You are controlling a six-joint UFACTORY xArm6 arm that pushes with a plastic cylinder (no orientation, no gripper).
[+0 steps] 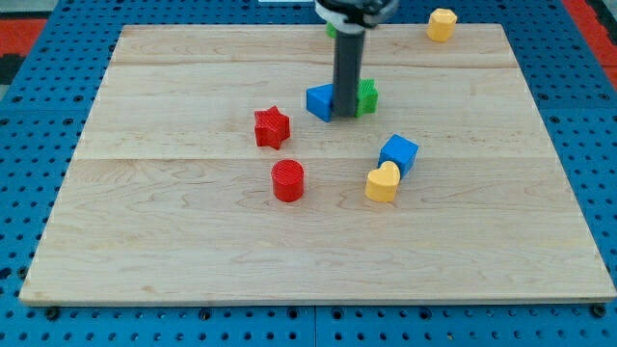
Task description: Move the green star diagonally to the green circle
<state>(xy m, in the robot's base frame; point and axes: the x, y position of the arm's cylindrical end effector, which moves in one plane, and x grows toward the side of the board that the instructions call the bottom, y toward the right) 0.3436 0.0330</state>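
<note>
Yellow heart [383, 182] nearest, touching blue cube [399, 151], my tip [345, 118] between blue block [319, 100] and green star [366, 95]

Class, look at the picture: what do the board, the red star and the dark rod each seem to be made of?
Board: pale wood, shown by grain lines and plank seams, matte finish. Red star: probably moulded plastic, uniform bright colour, slight sheen. Rod ending in my tip: dark, smooth, perhaps metal or plastic; unclear.
</note>
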